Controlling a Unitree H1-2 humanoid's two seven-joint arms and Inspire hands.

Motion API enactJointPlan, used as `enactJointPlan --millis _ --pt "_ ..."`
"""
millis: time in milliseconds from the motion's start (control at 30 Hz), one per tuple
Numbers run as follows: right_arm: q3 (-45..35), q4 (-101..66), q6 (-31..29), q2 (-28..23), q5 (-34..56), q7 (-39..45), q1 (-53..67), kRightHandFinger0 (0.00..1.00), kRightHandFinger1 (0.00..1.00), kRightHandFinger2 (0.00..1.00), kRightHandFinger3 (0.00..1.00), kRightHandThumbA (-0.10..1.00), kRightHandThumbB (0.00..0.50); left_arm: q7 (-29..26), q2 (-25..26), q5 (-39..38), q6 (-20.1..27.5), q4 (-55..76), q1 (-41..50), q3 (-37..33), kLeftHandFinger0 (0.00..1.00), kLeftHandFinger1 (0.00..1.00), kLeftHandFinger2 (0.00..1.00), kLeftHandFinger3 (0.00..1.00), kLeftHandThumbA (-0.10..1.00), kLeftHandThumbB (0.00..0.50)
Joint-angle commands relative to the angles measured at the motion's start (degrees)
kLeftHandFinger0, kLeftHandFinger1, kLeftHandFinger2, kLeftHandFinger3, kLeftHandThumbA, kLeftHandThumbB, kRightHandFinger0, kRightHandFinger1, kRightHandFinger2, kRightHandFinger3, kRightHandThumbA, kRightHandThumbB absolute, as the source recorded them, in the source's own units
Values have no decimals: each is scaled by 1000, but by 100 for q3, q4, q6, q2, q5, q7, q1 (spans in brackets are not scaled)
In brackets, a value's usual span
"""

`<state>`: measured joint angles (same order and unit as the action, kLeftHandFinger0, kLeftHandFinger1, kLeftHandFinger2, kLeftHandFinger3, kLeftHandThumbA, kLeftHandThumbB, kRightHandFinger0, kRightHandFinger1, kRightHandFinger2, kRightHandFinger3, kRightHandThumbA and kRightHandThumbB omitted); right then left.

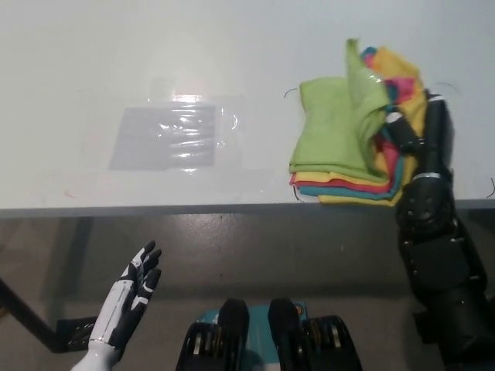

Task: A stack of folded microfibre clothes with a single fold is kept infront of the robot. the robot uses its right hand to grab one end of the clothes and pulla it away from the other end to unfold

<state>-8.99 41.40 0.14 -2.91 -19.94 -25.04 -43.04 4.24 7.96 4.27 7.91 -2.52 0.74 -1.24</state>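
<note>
One table [232, 46] fills the upper frame. On it, at centre right, lies one stack of cloths [348, 154] showing four colours: green, yellow, pink and teal. One clear plastic sheet [174, 135] lies at centre left. Two robot hands show: white left hand [128, 301], black right hand [418, 143]

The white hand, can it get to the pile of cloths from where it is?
Probably not yet. The left hand hangs open below the table edge, while the stack of cloths lies far across, where the right hand already holds them.
</note>
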Motion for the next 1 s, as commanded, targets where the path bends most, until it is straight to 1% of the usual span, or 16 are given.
enactJointPlan --millis 0,33,67,100,133,167,200,233,267,300,333,433,500,633,700,967 --pt "-1204 -395 -912 168 1849 -169 -146 0 176 569 543 60 102 9 99 50 168 29 -27 4 1000 1000 1000 1000 919 303" --pt "-1375 -308 -1014 138 1990 -161 -148 8 214 636 627 108 69 1 112 85 182 29 -22 -1 1000 1000 1000 1000 925 297" --pt "-1539 -299 -1070 124 2189 -38 -135 42 296 778 814 149 22 -7 124 114 179 39 -13 -2 1000 1000 1000 1000 937 302" --pt "-1601 -301 -1082 123 2246 9 -131 89 355 845 855 193 13 -9 128 124 175 41 -12 -3 1000 1000 1000 1000 939 302" --pt "-1688 -298 -1090 100 2328 71 -110 235 536 1000 1000 251 3 -17 135 148 172 43 -9 -5 1000 1000 1000 1000 949 304" --pt "-1784 -268 -1179 28 2375 115 -58 518 793 1000 1000 406 0 -22 132 150 175 40 3 -4 1000 1000 1000 1000 948 297" --pt "-1764 -195 -1372 -26 2234 22 -27 481 728 990 1000 426 1 -18 142 147 177 47 7 0 1000 1000 1000 1000 944 291" --pt "-1834 -186 -1414 -85 2325 170 24 556 819 1000 1000 456 26 -41 151 194 201 33 4 -1 1000 1000 1000 1000 951 296" --pt "-1893 -193 -1430 -111 2436 321 51 663 873 1000 1000 558 34 -39 163 199 200 32 2 2 1000 1000 1000 1000 952 296" --pt "-1864 -215 -1457 -192 2437 513 137 775 982 1000 1000 661 90 -38 176 233 187 37 1 -9 1000 1000 1000 1000 963 299" --pt "-1800 -231 -1490 -267 2340 577 204 981 1000 1000 1000 784 88 -38 184 242 176 37 -2 -7 1000 1000 1000 1000 966 303" --pt "-1738 -154 -1839 -388 2240 534 291 1000 1000 1000 1000 788 73 -45 184 261 149 50 19 0 1000 1000 1000 1000 971 310" --pt "-1622 -326 -1919 -459 2233 678 462 1000 1000 1000 1000 872 37 -45 177 253 126 64 41 8 1000 1000 1000 1000 974 316" --pt "-1328 -633 -2001 -662 1921 689 769 1000 1000 1000 1000 1000 131 -37 158 224 119 54 44 15 1000 1000 1000 1000 966 320" --pt "-1302 -1153 -1863 -684 2005 718 965 1000 1000 1000 1000 1000 265 -35 162 224 207 13 28 14 1000 1000 1000 1000 971 323" --pt "-892 -4633 -988 -599 1244 738 1812 1000 1000 1000 1000 1000 299 -34 201 260 192 31 -3 34 1000 1000 1000 1000 999 320"
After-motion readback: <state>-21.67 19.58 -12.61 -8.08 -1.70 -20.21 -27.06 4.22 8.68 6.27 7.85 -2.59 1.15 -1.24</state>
